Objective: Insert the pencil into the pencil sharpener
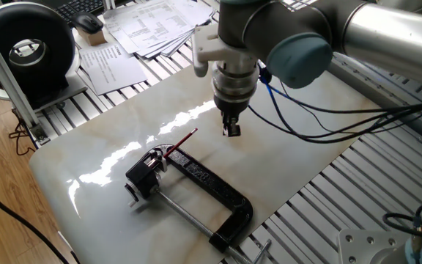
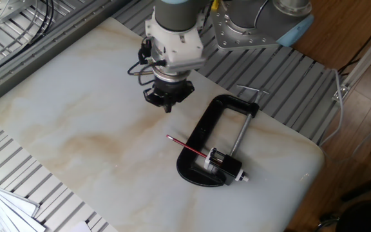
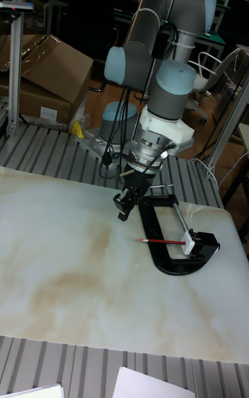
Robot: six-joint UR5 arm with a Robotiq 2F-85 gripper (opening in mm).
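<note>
The thin dark-red pencil (image 1: 183, 142) sticks out above the marble slab, its lower end at the small black pencil sharpener (image 1: 146, 173). The sharpener sits between the jaws of a big black C-clamp (image 1: 212, 185). In the other fixed view the pencil (image 2: 185, 146) crosses the clamp frame and reaches the sharpener (image 2: 223, 162); the tall view shows the pencil (image 3: 163, 240) level, pointing at the sharpener (image 3: 197, 240). My gripper (image 1: 231, 130) (image 2: 167, 104) (image 3: 122, 212) hangs above the slab, up and to the side of the pencil's free end. Its fingers meet at a narrow tip and hold nothing.
The clamp's silver screw rod (image 1: 185, 214) runs from the sharpener toward the slab's near edge. Papers (image 1: 149, 26) and a black round device (image 1: 26, 50) lie off the slab at the back left. Ribbed metal table (image 2: 18, 171) surrounds the slab. Cables (image 1: 321, 110) trail from the arm.
</note>
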